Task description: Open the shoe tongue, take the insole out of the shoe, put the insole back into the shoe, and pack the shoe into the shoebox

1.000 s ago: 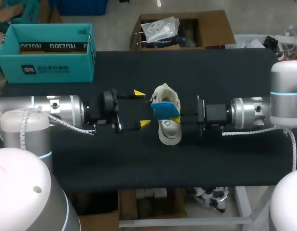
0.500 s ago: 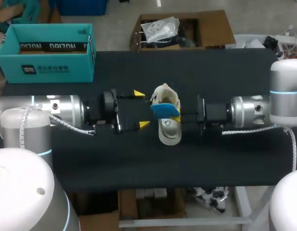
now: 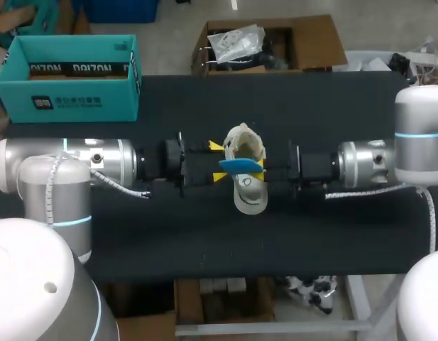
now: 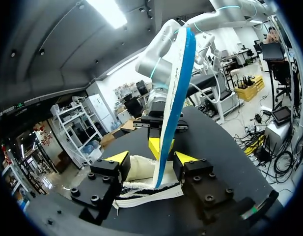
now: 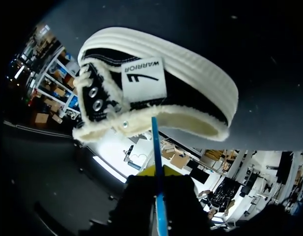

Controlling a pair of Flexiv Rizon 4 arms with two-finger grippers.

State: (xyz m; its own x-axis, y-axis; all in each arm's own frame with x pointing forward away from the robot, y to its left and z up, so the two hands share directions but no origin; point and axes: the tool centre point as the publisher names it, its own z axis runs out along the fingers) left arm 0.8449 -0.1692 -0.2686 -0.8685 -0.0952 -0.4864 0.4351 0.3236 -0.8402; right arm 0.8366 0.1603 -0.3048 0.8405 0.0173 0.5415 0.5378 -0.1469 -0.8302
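So here's where we're at. Nearest to us is just bare black worktop (image 3: 204, 241). Past that, the white shoe (image 3: 248, 193) sits about in the middle of it, running near to far with its opening facing up.

The blue insole (image 3: 240, 165) is out of the shoe and held up over its middle, lying crossways, left to right. Our right hand (image 3: 261, 169) comes in from the right and is clamped on the right end of the insole. In its own wrist view the insole is a thin blue edge running straight out from between its fingers, with the shoe's cream-edged opening just ahead.

Our left hand (image 3: 218, 162) comes in from the left and is spread wide, with one yellow tip on the far side of the insole's left end and one on the near side. From the left wrist view the insole stands on edge between those two tips. It's close to one tip and clearly apart from the other, so that hand isn't gripping anything. A bit of the shoe's pale side shows low between the same fingers, and a yellow tip of the right hand peeks out just behind the insole.

At the far left edge of the worktop is the teal shoebox (image 3: 69, 99), open on top and well apart from the shoe.
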